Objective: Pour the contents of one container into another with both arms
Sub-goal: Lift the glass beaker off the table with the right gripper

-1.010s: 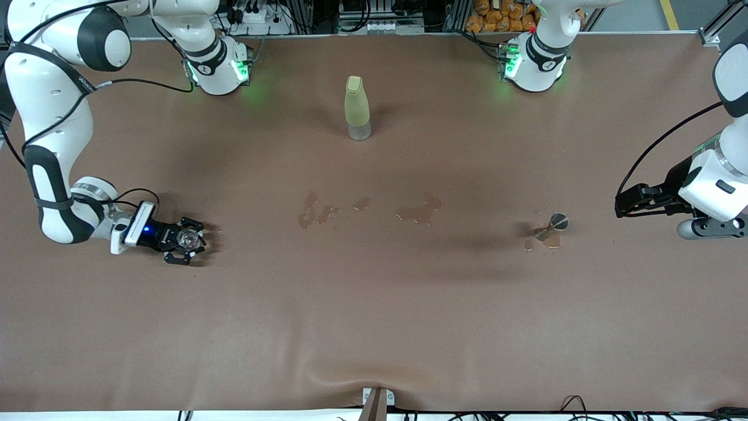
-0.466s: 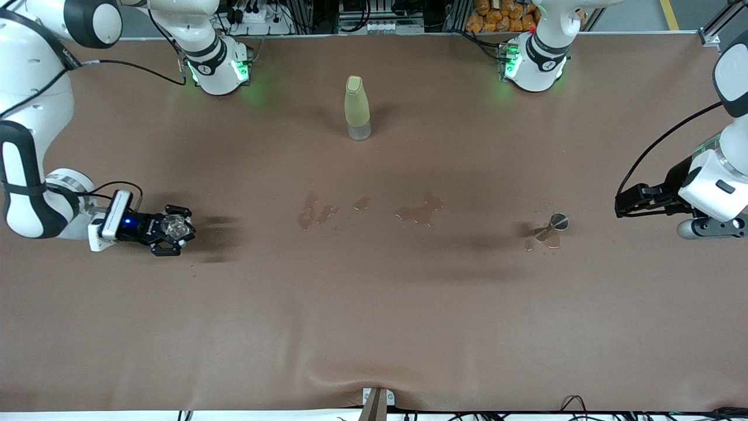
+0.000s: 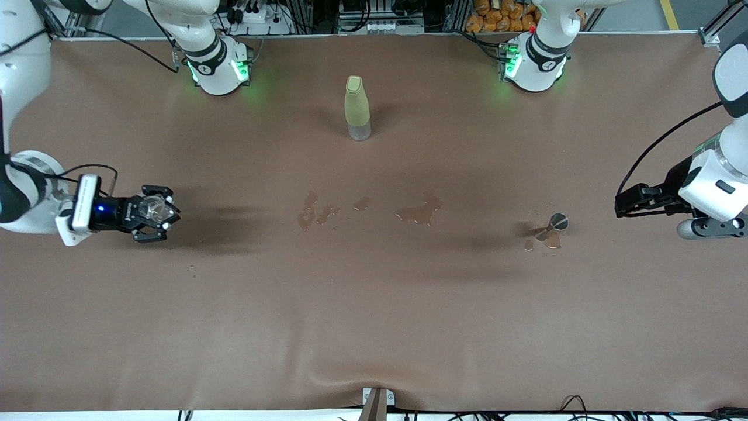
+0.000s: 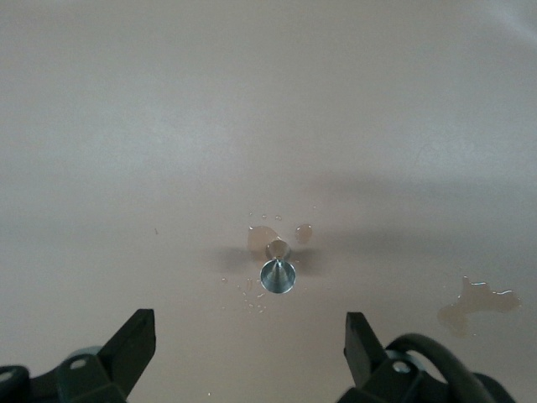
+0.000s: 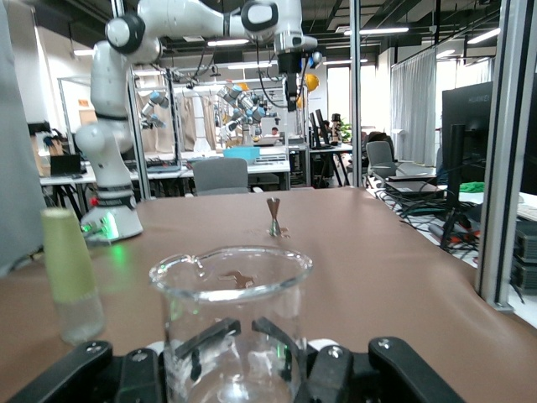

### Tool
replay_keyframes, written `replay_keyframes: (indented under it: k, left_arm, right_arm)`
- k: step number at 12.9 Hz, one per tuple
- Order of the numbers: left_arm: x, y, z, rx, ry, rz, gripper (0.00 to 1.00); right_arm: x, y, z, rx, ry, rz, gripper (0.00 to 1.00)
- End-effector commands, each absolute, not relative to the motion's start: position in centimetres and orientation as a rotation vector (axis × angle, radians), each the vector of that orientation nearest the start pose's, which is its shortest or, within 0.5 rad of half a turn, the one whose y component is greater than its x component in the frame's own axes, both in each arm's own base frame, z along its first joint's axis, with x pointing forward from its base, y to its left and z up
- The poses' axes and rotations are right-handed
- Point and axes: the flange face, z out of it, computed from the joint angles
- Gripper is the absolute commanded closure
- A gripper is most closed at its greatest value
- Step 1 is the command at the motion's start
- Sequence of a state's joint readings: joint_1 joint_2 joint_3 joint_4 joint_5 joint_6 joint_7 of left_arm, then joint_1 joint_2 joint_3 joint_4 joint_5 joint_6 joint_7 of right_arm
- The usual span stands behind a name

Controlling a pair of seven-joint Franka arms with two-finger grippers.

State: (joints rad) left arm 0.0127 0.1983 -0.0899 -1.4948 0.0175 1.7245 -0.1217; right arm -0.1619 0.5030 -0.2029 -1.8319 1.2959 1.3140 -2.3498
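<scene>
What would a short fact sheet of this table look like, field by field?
Right gripper: jaws shut on the clear glass cup, held above the table at the right arm's end
Left gripper: jaws open, holding nothing, waiting above the table's left-arm end
Metal jigger: standing on the table near the left gripper, wet patches around its foot
Spills: small puddles mid-table
Yellow-green bottle: upright, farther from the front camera than the spills
Table: brown covering

Clear glass cup (image 5: 231, 323) between end effector fingers (image 5: 210, 340)
</scene>
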Motion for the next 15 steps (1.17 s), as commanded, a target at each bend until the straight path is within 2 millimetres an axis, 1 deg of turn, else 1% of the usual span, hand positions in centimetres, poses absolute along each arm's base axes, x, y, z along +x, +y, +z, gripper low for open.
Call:
replay_keyframes:
  k: [1,5,9,10,12,15]
  left_arm:
    - [61.9,-4.4,56.4,-3.136,-0.077,-0.07,0.0]
    - [61.9,-4.3,56.3,-3.136,-0.077,-0.065,0.0]
    - [61.9,-4.3,56.3,-3.136,-0.074,-0.067,0.0]
    - [61.9,-4.3,56.3,-3.136,-0.074,-0.067,0.0]
    - [61.9,-4.3,56.3,-3.136,-0.072,-0.067,0.0]
    - [61.9,-4.2,56.3,-3.136,-0.072,-0.067,0.0]
  right_arm:
    - [56.5,-7.3,32.0,-1.315,-1.21,-1.04,1.0]
    - [55.6,-7.0,35.3,-1.335,-1.175,-1.01,1.0]
    - [53.7,-6.0,38.2,-1.354,-1.12,-0.967,1.0]
    - [53.4,-5.8,38.6,-1.358,-1.109,-0.955,1.0]
    - [53.1,-5.6,38.5,-1.358,-1.101,-0.947,1.0]
    - [52.8,-4.4,37.9,-1.344,-1.099,-0.924,1.0]
